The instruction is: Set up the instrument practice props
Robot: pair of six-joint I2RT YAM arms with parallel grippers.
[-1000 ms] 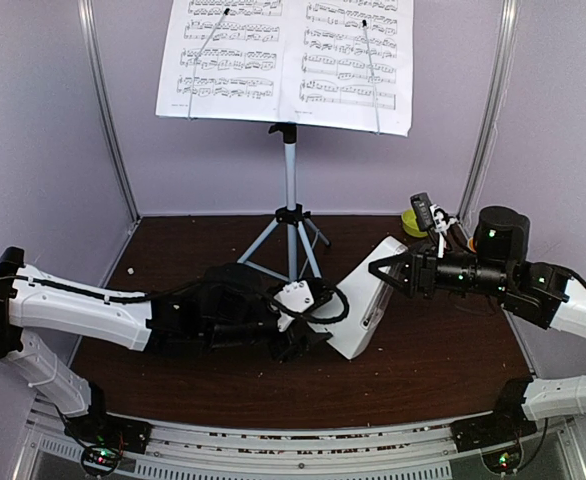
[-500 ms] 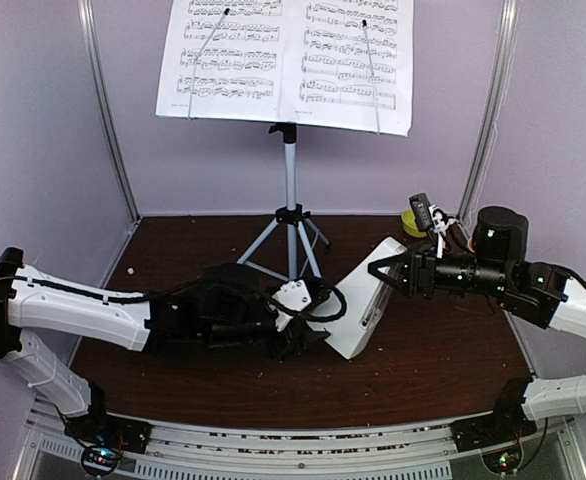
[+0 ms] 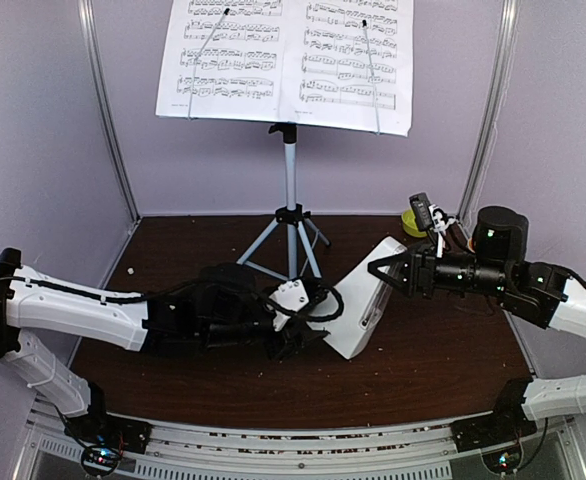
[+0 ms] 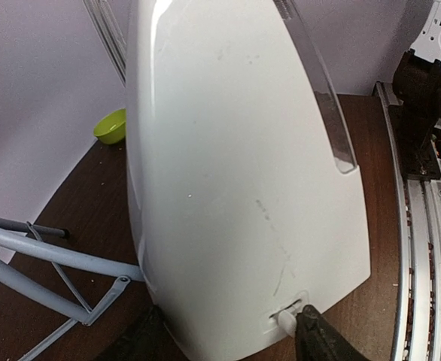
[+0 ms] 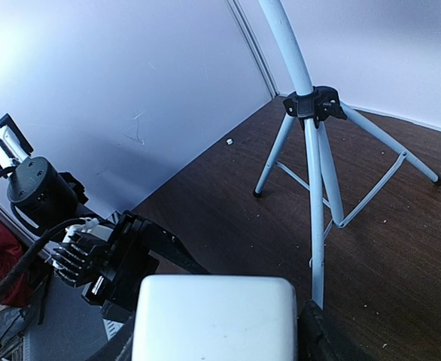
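White and smooth, the metronome is held tilted well above the brown table, between the two arms. The left gripper has a finger on each side of its wide end, but I cannot tell if they squeeze it. The right gripper pinches its other end. Behind it stands the silver music stand, with two music pages up on top. A small green bowl sits far back on the right.

metronome: glossy white plastic | stand legs: smooth painted metal | table: dark matt wood | pages: paper
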